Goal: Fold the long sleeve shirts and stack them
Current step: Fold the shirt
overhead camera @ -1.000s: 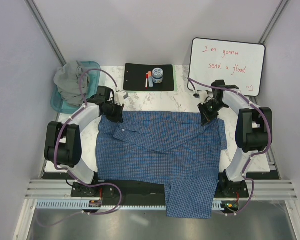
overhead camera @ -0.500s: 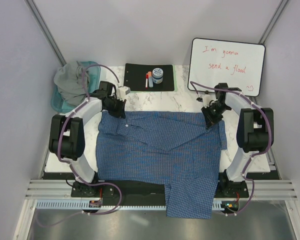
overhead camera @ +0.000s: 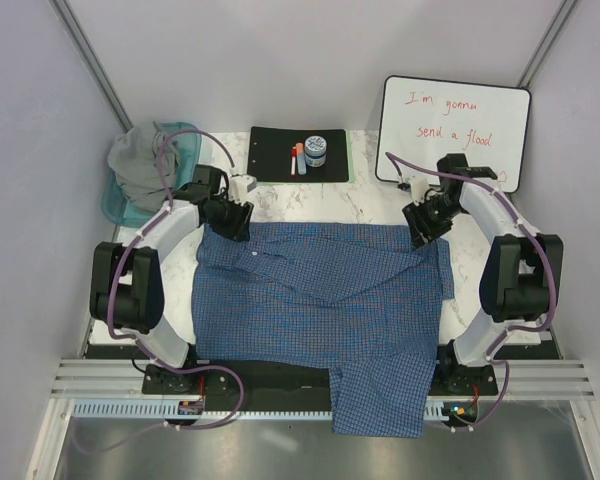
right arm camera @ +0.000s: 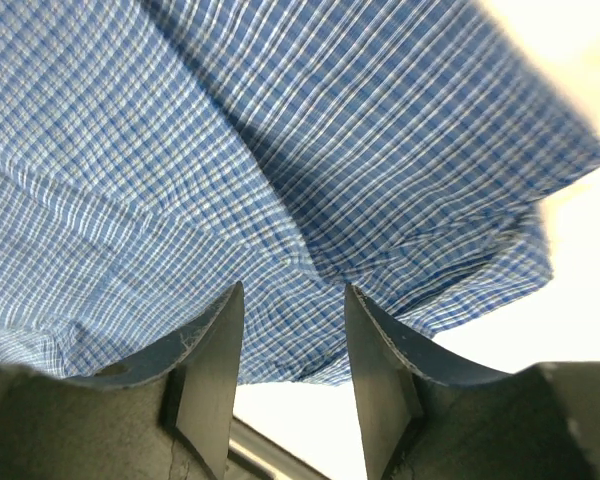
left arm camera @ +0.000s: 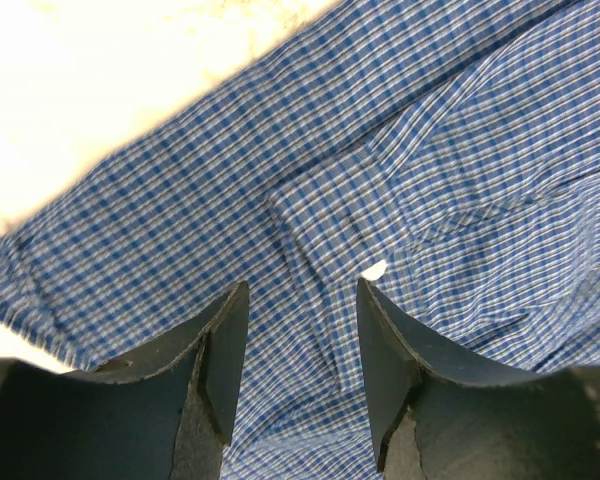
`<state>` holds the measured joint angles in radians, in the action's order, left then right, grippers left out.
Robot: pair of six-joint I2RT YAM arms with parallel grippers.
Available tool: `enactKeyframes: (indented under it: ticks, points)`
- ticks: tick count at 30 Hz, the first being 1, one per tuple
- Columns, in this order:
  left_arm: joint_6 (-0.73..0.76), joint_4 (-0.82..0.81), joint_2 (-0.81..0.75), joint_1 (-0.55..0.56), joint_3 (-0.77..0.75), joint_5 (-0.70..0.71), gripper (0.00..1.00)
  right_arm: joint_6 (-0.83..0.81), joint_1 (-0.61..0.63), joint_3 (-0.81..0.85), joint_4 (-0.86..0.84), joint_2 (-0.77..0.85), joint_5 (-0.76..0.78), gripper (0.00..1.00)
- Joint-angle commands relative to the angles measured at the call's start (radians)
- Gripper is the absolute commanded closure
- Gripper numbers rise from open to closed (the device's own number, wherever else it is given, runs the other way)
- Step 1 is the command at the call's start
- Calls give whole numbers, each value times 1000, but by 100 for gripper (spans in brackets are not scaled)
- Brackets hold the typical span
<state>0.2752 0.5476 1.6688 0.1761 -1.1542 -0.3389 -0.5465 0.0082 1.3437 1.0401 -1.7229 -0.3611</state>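
A blue-and-white check shirt (overhead camera: 320, 300) lies spread flat across the table, one part hanging over the near edge. A grey shirt (overhead camera: 140, 165) sits bunched in the teal tub (overhead camera: 120, 208) at the far left. My left gripper (overhead camera: 232, 222) hovers over the check shirt's far left corner, open, with only cloth (left arm camera: 310, 220) below its jaws and nothing between them (left arm camera: 300, 330). My right gripper (overhead camera: 421, 228) stands open above the shirt's far right corner (right arm camera: 310, 200), jaws apart and empty (right arm camera: 292, 330).
A black mat (overhead camera: 298, 155) with a small jar (overhead camera: 316, 150) and markers lies at the back centre. A whiteboard (overhead camera: 454, 132) leans at the back right. Bare marble table (overhead camera: 340, 205) shows beyond the shirt.
Both grippers have opened and let go of the shirt's far corners, which now lie flat on the table. The fold across the shirt's top is still there.
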Motion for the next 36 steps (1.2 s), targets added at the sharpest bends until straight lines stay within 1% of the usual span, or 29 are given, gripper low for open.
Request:
enactKeyframes:
  ticks: [1,6,9,11,14,15,20,21,23,24,25,26,27,28,29,30,31,33,34,35,36]
  points:
    - [58,6,-43,-1,42,78,45,46,13,-20,-87,-16,49,53]
    - [61,9,18,-3,60,133,45,68,29,-66,-195,-110,143,57]
    - [59,8,63,-13,42,152,45,75,32,-37,-239,-174,180,58]
    - [58,8,126,-27,7,164,45,82,35,-11,-264,-223,194,58]
    - [59,11,224,-62,-73,150,47,91,39,69,-281,-305,211,58]
    - [55,18,253,-72,-99,143,48,95,38,121,-285,-328,212,59]
    - [61,57,406,-98,-309,117,51,120,42,305,-278,-475,221,59]
    - [61,64,419,-98,-338,112,51,122,42,366,-264,-487,221,59]
    - [61,87,434,-98,-412,86,51,119,41,419,-246,-500,212,57]
    - [62,95,427,-99,-430,78,50,114,41,470,-201,-495,206,55]
    - [62,104,415,-99,-453,66,49,105,39,492,-172,-486,171,53]
    - [73,126,392,-99,-449,14,48,86,38,505,-143,-442,148,50]
    - [85,132,314,-98,-437,-21,47,79,35,502,-91,-408,128,47]
    - [97,137,266,-99,-380,-67,44,62,35,485,-66,-324,75,45]
    - [126,143,205,-93,-343,-142,40,31,33,462,-45,-273,51,41]
    - [152,146,89,-89,-300,-191,39,23,33,404,-19,-221,38,39]
    - [186,156,15,-84,-210,-243,25,14,33,376,-5,-120,27,38]
    - [274,164,-113,-40,-109,-314,23,-15,33,286,41,-29,-21,35]
    - [318,173,-259,-15,-2,-342,22,-23,33,253,55,47,-35,34]
    - [393,172,-329,56,57,-362,21,-39,33,221,75,80,-73,34]
    - [430,172,-409,112,118,-354,21,-55,33,154,96,112,-81,34]
